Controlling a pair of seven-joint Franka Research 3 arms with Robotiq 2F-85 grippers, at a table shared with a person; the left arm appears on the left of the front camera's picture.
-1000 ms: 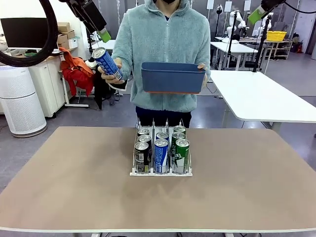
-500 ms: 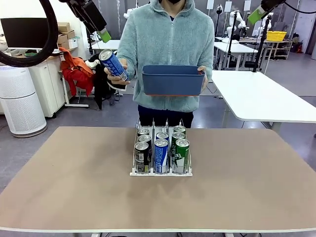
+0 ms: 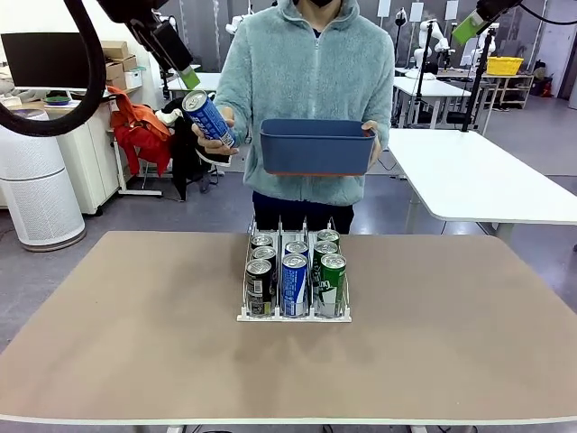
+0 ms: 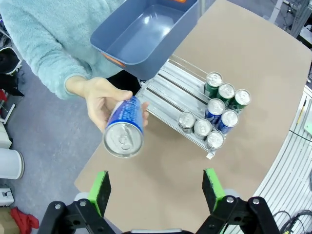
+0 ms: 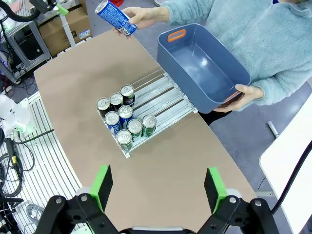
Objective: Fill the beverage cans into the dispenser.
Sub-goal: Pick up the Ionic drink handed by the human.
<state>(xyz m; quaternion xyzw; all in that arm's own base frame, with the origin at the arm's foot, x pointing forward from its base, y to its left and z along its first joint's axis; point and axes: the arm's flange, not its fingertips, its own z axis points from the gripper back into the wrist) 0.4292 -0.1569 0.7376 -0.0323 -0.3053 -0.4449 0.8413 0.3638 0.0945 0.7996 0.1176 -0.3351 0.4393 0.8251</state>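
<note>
Change over the last second: the person's hand [image 4: 100,100] brought the blue can [image 3: 208,118] slightly down and right, closer to the dark blue bin [image 3: 315,144], silver top tilted toward the left gripper [image 4: 157,187]. That gripper dipped slightly toward it, jaws wide and empty. The can sat beyond the pads, not between them. Right gripper [image 5: 158,186] didn't move: wide, empty, high on the right. Dispenser [image 3: 294,315] was unchanged at mid-table with eight cans packed at its near end: three left, two middle, three right. The bin was empty. My read: a handover was being set up, probably the last can, likely for the middle lane.
</note>
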